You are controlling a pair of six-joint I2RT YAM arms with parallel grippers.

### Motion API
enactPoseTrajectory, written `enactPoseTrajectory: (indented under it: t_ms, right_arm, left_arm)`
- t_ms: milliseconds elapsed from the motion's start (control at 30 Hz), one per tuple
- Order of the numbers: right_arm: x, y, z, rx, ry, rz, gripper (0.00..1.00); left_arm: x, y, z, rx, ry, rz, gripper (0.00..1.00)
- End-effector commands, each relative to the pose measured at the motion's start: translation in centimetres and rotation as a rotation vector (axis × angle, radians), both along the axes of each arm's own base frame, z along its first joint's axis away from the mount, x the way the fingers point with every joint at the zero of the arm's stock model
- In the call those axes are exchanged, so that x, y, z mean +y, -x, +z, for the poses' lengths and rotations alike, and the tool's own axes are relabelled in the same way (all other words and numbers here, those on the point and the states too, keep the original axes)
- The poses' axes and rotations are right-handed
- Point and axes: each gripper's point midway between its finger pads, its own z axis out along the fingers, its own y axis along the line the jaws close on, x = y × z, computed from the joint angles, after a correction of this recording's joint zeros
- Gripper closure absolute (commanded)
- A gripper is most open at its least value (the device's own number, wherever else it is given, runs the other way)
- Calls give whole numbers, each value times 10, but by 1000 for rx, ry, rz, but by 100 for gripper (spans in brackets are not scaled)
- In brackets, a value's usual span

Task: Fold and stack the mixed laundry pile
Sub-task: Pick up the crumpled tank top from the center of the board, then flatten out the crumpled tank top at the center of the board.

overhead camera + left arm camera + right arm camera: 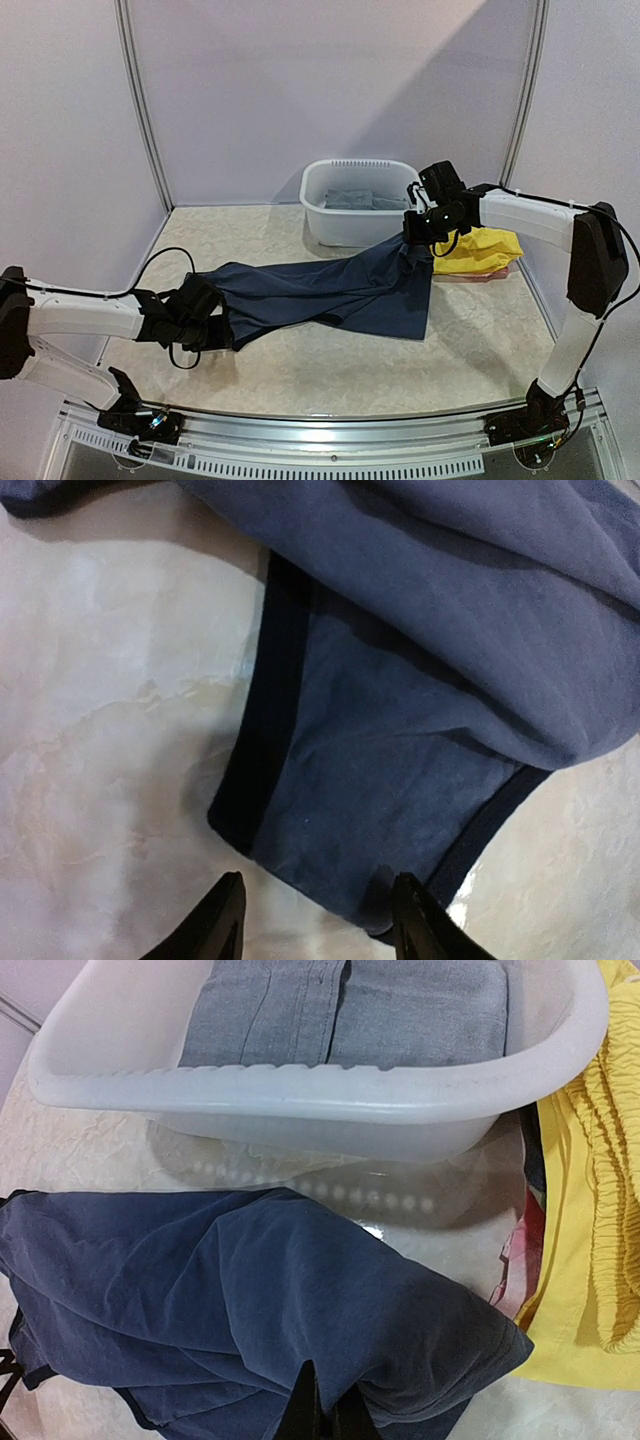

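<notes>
From above, the navy garment [340, 290] lies stretched and unfolded across the table [300, 370]. Grey cloth [350, 198] sits folded in the white basin [325, 222] at the far side, and a yellow garment [485, 248] lies to its right, so I judge most of the folding is still to do.

On my left wrist, my left gripper [315, 925] stands half open, astride the navy hem corner and not clamped.

On my right wrist, my right gripper [322, 1415] is pinched tight on a navy fold.
</notes>
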Motion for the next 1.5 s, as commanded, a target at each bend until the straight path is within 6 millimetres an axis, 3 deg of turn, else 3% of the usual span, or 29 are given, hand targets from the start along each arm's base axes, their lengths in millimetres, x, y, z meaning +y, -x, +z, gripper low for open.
enactPoseTrajectory:
  t_ms: [0, 133, 267, 367, 500, 733, 900, 1100, 1233, 1333, 1467]
  right_arm:
    - [3, 4, 6, -10, -24, 7, 100]
    - [4, 5, 4, -3, -30, 9, 100]
    - [5, 7, 4, 3, -35, 14, 100]
    - [4, 12, 7, 7, -35, 21, 100]
    - [2, 24, 18, -8, -29, 39, 100]
    - [11, 49, 54, -65, -53, 91, 100]
    - [11, 69, 91, -121, -76, 130, 100]
    - [8, 106, 146, -200, -170, 207, 100]
    - [6, 144, 186, -257, -270, 275, 100]
    - [7, 172, 205, -276, -328, 342, 100]
    - [-1, 197, 216, -252, -327, 354, 100]
  left_arm:
    - [-9, -2, -10, -8, 30, -2, 53]
    - [-9, -15, -14, -54, 4, 17, 65]
    - [-8, -32, -1, -136, -34, 28, 100]
    - [0, -41, 27, -199, -82, 46, 100]
    - [17, -47, 93, -324, -118, 70, 100]
    - [64, -34, 203, -524, -164, 154, 100]
    - [93, -16, 273, -660, -132, 205, 100]
    - [126, 11, 333, -785, -79, 252, 100]
    - [137, 26, 363, -853, -9, 246, 100]
    - [137, 36, 381, -893, 58, 205, 100]
    - [138, 51, 401, -927, 136, 156, 100]
